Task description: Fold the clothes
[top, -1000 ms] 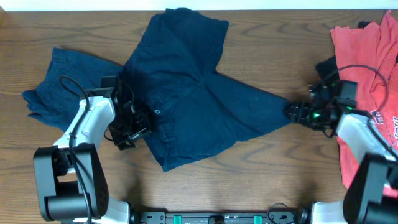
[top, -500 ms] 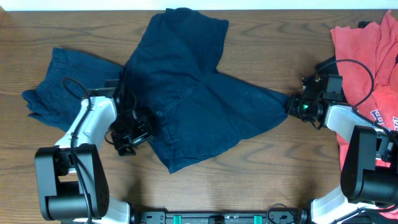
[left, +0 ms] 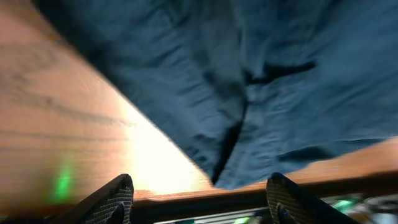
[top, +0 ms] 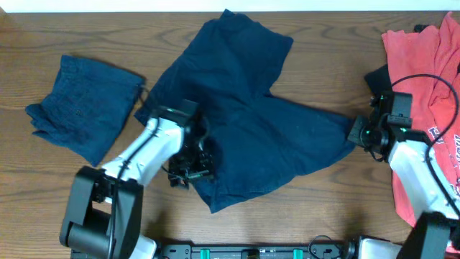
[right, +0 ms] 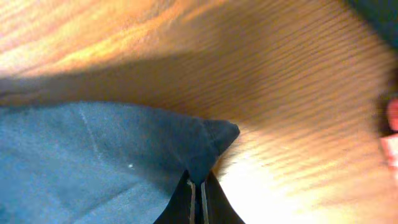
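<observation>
1 pair of navy shorts [top: 244, 115] lies spread and rumpled across the middle of the table [top: 302, 208], not yet folded. The right gripper [top: 357, 132] is pinched tight on the shorts' right-hand corner, its 2 fingers pressed together over the cloth, likely to keep that side drawn out flat. The left gripper [top: 188, 167] sits at the lower-left edge of the same garment with its fingers [left: 118, 196] spread wide and nothing between them, the hem just ahead, probably lined up to take a hold there. A smaller navy pair [top: 83, 108] rests close beside it at the left, already looking folded. Coral-red T-shirts [top: 417, 65] and a black garment [top: 376, 76] wait in a heap at the right edge.
</observation>
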Action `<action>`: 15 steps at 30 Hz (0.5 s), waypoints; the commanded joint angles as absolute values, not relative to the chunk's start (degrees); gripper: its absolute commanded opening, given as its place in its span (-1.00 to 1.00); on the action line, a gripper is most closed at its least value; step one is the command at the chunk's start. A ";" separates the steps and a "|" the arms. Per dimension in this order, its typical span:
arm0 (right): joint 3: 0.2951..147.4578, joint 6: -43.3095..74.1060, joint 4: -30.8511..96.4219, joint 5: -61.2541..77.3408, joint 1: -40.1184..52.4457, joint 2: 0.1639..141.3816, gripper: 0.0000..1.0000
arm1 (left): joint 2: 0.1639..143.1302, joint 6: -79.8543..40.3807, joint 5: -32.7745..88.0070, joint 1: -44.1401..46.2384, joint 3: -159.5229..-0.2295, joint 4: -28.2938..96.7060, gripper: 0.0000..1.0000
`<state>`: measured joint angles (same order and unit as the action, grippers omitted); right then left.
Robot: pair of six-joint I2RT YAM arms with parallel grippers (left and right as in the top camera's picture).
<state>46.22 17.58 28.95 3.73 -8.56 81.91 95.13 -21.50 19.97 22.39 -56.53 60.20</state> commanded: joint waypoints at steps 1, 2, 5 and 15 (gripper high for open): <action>46.09 18.37 29.65 0.01 -8.95 82.15 -0.98 | 90.78 -24.27 6.55 29.50 -55.92 60.62 0.43; 46.09 18.37 29.69 0.03 -8.95 82.32 -0.98 | 89.69 -24.29 3.88 32.32 -55.92 60.64 0.43; 46.09 18.15 29.82 0.01 -8.95 82.85 -0.98 | 86.70 -24.27 -1.76 42.09 -55.92 60.60 0.43; 46.09 17.93 30.76 0.01 -8.95 82.85 -0.98 | 87.74 -20.67 -5.65 63.22 -55.09 60.23 0.52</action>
